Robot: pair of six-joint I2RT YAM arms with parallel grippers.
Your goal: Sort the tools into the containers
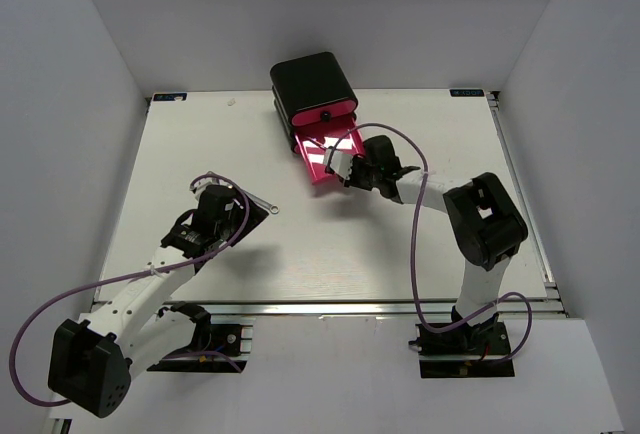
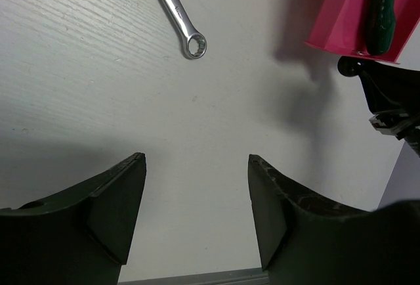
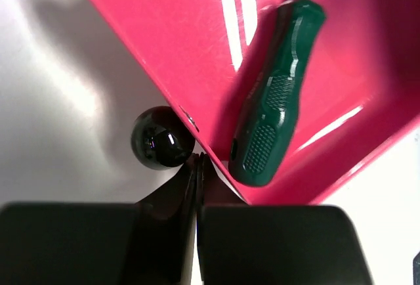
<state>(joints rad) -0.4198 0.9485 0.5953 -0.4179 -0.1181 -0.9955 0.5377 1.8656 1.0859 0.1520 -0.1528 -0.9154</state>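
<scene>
A silver wrench (image 2: 177, 12) lies flat on the table ahead of my left gripper (image 2: 197, 167), which hangs open over bare tabletop with nothing between its fingers. From above, the wrench (image 1: 264, 204) lies just past the left gripper (image 1: 248, 216). The black chest (image 1: 312, 82) stands at the back, one pink drawer (image 1: 325, 154) pulled out toward the front. A dark green screwdriver (image 3: 275, 101) lies inside that drawer (image 3: 197, 48). My right gripper (image 3: 199, 161) is shut and empty, its tips against the drawer's front beside the round knob (image 3: 162, 137). The same screwdriver (image 2: 382, 12) shows in the left wrist view.
A closed drawer's knob (image 1: 325, 115) shows on the chest's face above the open one. Purple cables loop from both arms over the table. White walls stand on three sides of the table (image 1: 400, 244).
</scene>
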